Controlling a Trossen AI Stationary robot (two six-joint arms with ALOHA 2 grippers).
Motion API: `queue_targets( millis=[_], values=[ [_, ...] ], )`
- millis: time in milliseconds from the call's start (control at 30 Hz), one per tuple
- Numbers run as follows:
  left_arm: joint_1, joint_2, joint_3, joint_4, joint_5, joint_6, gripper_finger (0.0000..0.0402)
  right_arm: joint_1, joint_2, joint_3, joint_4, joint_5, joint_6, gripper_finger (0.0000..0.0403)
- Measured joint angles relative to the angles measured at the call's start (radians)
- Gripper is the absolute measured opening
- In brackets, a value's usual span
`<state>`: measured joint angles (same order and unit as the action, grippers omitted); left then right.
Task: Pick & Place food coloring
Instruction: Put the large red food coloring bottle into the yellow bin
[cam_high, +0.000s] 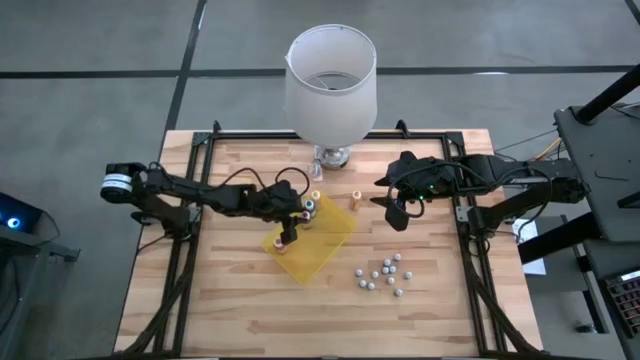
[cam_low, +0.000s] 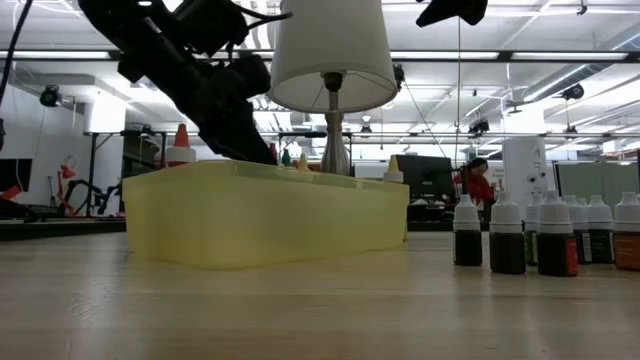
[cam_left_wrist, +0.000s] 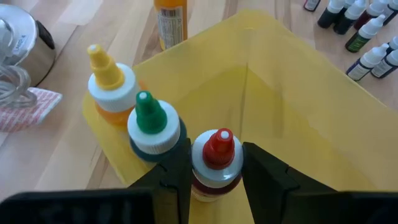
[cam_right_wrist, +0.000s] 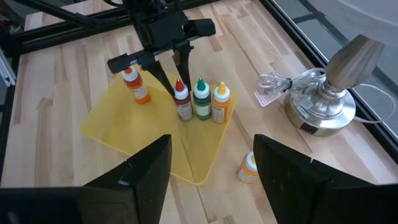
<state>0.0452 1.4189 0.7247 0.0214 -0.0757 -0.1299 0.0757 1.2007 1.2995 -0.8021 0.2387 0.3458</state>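
Observation:
The food coloring bottles stand upright in a shallow yellow tray (cam_high: 318, 245). A red-capped bottle (cam_left_wrist: 217, 155), a green-capped one (cam_left_wrist: 152, 121) and a yellow-capped one (cam_left_wrist: 109, 78) form a row, and an orange-capped one (cam_right_wrist: 135, 84) stands apart. One more orange bottle (cam_right_wrist: 249, 165) stands on the table beside the tray. My left gripper (cam_left_wrist: 216, 149) is down over the row, shut on the red-capped bottle (cam_right_wrist: 181, 99). My right gripper (cam_right_wrist: 211, 142) hovers open above the table to the right of the tray (cam_high: 398, 215), touching nothing. My left gripper pinches the red-capped bottle between its two fingers (cam_left_wrist: 181, 171), at the white collar (cam_left_wrist: 214, 177). The fingers come slanting down from above and from the table's left. The bottle is upright, its base on the tray floor next to the green-capped bottle.
A lamp with a white shade (cam_high: 330, 85) and a metal base (cam_right_wrist: 323, 106) stands at the far edge, its cord and tag beside it. A cluster of small dark white-capped bottles (cam_high: 382, 272) stands right of the tray toward the near edge (cam_low: 510, 235). Black rails frame the table.

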Motion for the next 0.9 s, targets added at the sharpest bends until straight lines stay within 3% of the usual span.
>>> queue_targets(
  millis=[900],
  values=[
    [0.001, -0.043, 0.008, -0.124, -0.022, 0.013, 0.0092, 0.0, 0.0, 0.0, 0.001, 0.0, -0.009, 0.0219]
  ],
)
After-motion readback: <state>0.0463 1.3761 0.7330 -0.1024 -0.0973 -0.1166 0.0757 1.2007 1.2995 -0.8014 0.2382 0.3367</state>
